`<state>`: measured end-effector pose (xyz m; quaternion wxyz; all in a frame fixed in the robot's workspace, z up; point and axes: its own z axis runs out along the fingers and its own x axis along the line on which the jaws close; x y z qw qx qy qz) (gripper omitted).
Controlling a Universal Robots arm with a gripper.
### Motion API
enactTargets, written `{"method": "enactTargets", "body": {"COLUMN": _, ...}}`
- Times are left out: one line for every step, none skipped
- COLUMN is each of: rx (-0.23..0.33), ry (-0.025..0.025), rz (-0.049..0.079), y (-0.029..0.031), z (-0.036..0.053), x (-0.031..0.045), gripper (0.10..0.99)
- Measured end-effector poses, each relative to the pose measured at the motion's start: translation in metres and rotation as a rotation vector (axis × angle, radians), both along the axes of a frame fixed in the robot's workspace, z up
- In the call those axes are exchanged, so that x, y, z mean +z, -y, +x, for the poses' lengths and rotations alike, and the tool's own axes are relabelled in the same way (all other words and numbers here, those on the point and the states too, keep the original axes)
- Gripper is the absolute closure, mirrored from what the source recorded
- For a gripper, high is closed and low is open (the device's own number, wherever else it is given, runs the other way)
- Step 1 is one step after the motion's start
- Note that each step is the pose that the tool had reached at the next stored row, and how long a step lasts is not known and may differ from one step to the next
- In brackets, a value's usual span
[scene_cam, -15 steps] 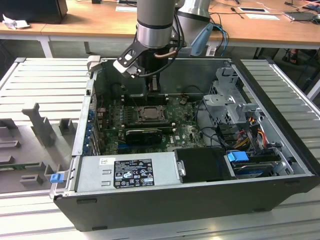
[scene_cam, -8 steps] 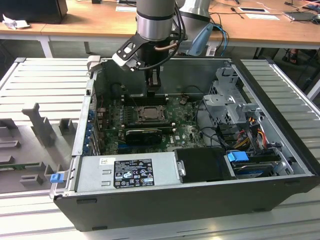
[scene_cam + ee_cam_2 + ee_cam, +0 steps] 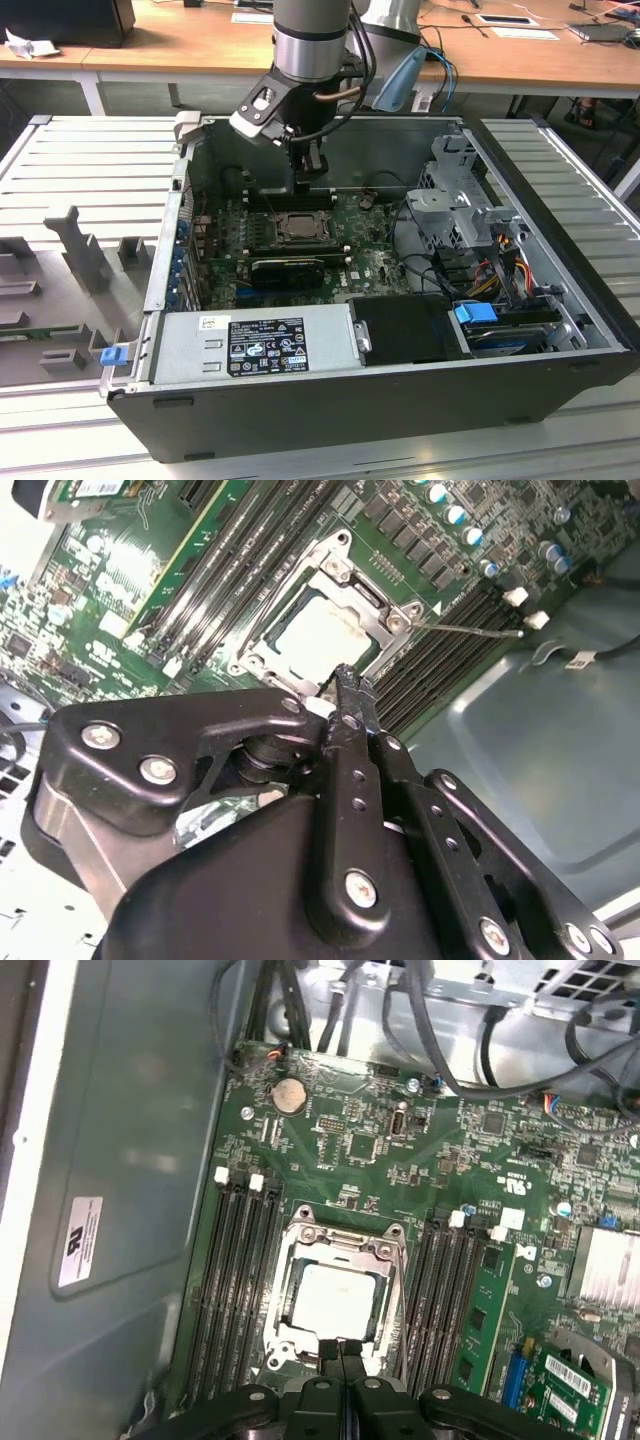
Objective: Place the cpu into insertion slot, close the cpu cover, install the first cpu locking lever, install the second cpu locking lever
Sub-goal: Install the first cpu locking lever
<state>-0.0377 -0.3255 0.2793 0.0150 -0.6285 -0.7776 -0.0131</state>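
cpu: framed by cpu cover
gripper: pinched closed, empty
surface: grey slatted table
room: wooden desk far behind

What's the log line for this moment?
chip: in place | cover: down over chip | hand: shut, at cover edge

In the first wrist view the gripper hides one cover edge (latching there cannot be told); the exterior view's top edge cuts the arm.
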Motion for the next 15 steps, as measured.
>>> {"method": "enactTargets", "body": {"rx": 0.011, "ry": 0.0000, "rz": 0.000, "y": 0.0000, "z": 0.0000, "x": 0.0000, "gripper": 0.980}}
{"method": "enactTargets", "body": {"rx": 0.020, "ry": 0.0000, "rz": 0.000, "y": 0.0000, "z": 0.0000, "x": 0.0000, "gripper": 0.980}}
{"method": "enactTargets", "body": {"rx": 0.024, "ry": 0.0000, "rz": 0.000, "y": 0.0000, "z": 0.0000, "x": 0.0000, "gripper": 0.980}}
{"method": "enactTargets", "body": {"rx": 0.027, "ry": 0.0000, "rz": 0.000, "y": 0.0000, "z": -0.0001, "x": 0.0000, "gripper": 0.980}}
{"method": "enactTargets", "body": {"rx": 0.035, "ry": 0.0000, "rz": 0.000, "y": 0.0000, "z": -0.0001, "x": 0.0000, "gripper": 0.980}}
{"method": "enactTargets", "body": {"rx": 0.044, "ry": 0.0000, "rz": 0.000, "y": 0.0000, "z": -0.0001, "x": 0.0000, "gripper": 0.980}}
{"method": "enactTargets", "body": {"rx": 0.051, "ry": 0.0000, "rz": 0.000, "y": 0.0000, "z": -0.0001, "x": 0.0000, "gripper": 0.980}}
{"method": "enactTargets", "body": {"rx": 0.061, "ry": 0.0000, "rz": 0.000, "y": 0.0000, "z": -0.0001, "x": 0.0000, "gripper": 0.980}}
{"method": "enactTargets", "body": {"rx": 0.068, "ry": 0.0000, "rz": 0.000, "y": 0.0000, "z": -0.0001, "x": 0.0000, "gripper": 0.980}}
{"method": "enactTargets", "body": {"rx": 0.074, "ry": 0.0000, "rz": 0.000, "y": 0.0000, "z": -0.0001, "x": 0.0000, "gripper": 0.980}}
{"method": "enactTargets", "body": {"rx": 0.080, "ry": 0.0000, "rz": 0.000, "y": 0.0000, "z": -0.0001, "x": 0.0000, "gripper": 0.980}}
{"method": "enactTargets", "body": {"rx": 0.085, "ry": 0.0000, "rz": 0.000, "y": 0.0000, "z": -0.0001, "x": 0.0000, "gripper": 0.980}}
{"method": "enactTargets", "body": {"rx": 0.094, "ry": 0.0000, "rz": 0.000, "y": 0.0000, "z": -0.0001, "x": 0.0000, "gripper": 0.980}}
{"method": "enactTargets", "body": {"rx": 0.099, "ry": 0.0001, "rz": 0.000, "y": 0.0000, "z": -0.0001, "x": 0.0000, "gripper": 0.980}}
{"method": "enactTargets", "body": {"rx": 0.104, "ry": 0.0000, "rz": 0.000, "y": 0.0000, "z": -0.0001, "x": 0.0000, "gripper": 0.980}}
